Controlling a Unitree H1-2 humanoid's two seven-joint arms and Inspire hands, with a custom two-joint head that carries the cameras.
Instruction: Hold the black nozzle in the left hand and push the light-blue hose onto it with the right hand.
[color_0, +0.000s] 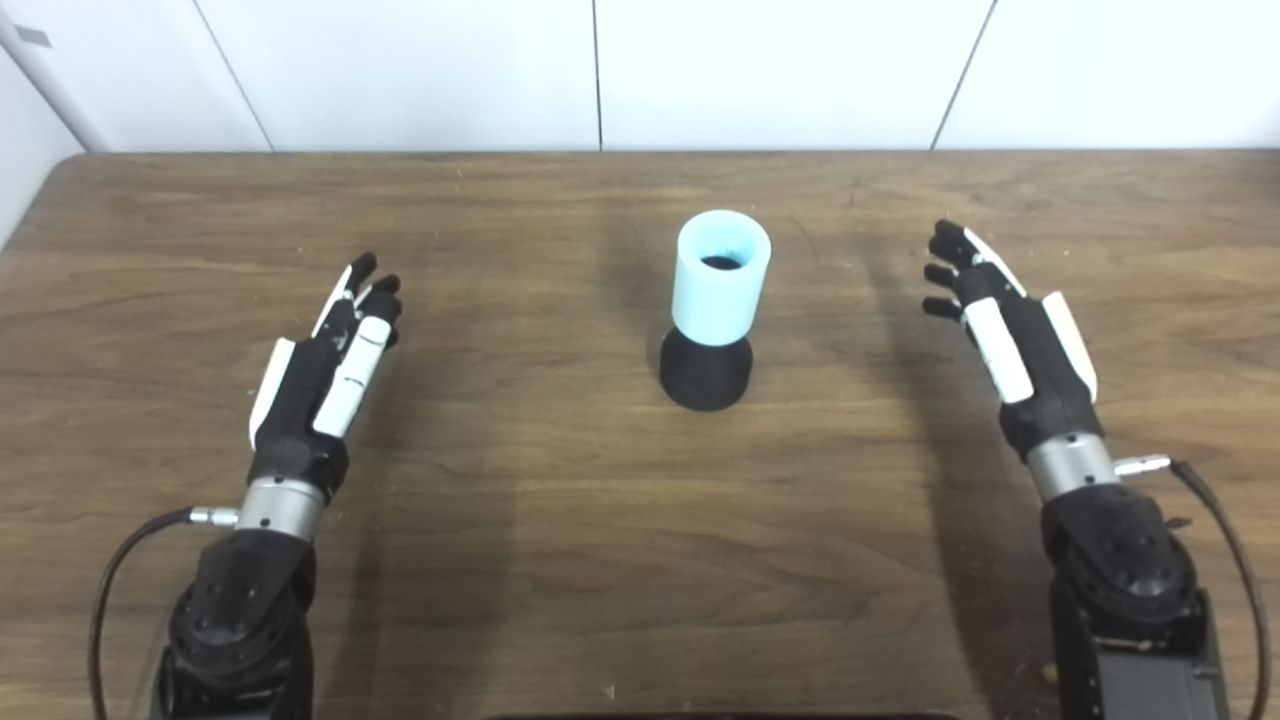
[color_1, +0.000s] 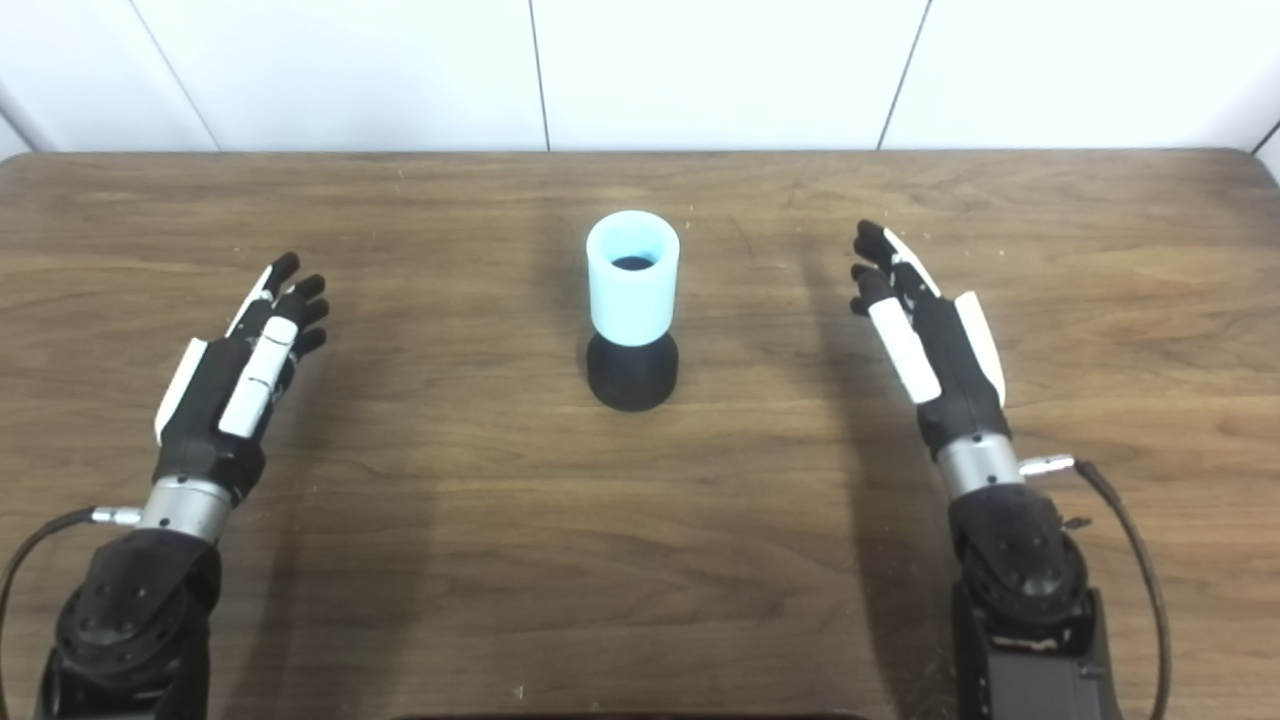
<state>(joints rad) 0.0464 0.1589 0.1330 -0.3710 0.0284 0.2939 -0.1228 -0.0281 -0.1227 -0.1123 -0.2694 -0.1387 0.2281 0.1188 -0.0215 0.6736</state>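
left eye view: a wooden table (color_0: 520, 560) meets a white panelled wall (color_0: 420, 70); at centre the light-blue hose (color_0: 721, 277) stands upright on the black nozzle (color_0: 706, 372). the left hand (color_0: 322, 372) at 8 o'clock and the right hand (color_0: 1010, 335) at 3 o'clock are spread, empty. right eye view: the table's right corner shows; both forearms are cut off below.

The hose (color_0: 721, 278) is standing upright on top of the nozzle (color_0: 706, 373), and the pair is sitting near the middle of the desk (color_0: 560, 560). The left hand (color_0: 325, 370) is hovering well apart to their left, nearer the front edge. The right hand (color_0: 1010, 330) is hovering well apart to their right. A wall (color_0: 780, 70) is rising behind the desk's far edge.
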